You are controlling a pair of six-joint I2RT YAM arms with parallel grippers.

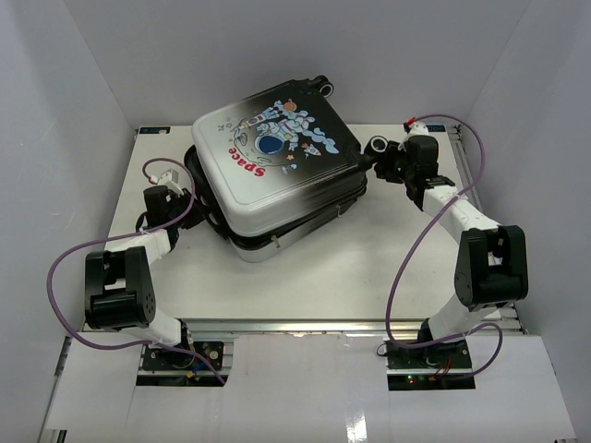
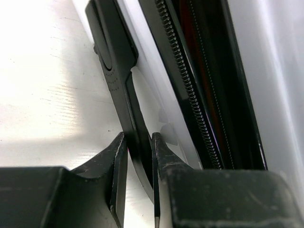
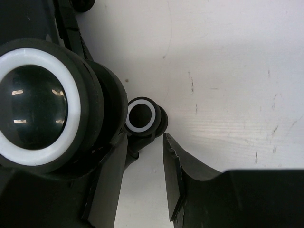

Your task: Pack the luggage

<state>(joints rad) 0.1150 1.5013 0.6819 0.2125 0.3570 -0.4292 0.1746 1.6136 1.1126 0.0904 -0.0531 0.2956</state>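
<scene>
The luggage lies flat on the table in the upper middle of the top view, printed shell up. Its lid is down on the lower half, with a dark seam showing along the near edge, so it does not look zipped.

The left claw sits at the case's left flank, its two fingers pinched tight on a flat black handle that runs beside the zipper. That grip probably holds that side of the case while the other arm turns it.

The right claw is at the case's right corner, among the wheels. A large wheel fills the left of its wrist view, and a smaller wheel sits just beyond the fingertips. Its fingers stand partly apart, with bare table visible between them, and appear to grip nothing. It is likely placed there to push that corner toward the back and turn the case.
</scene>
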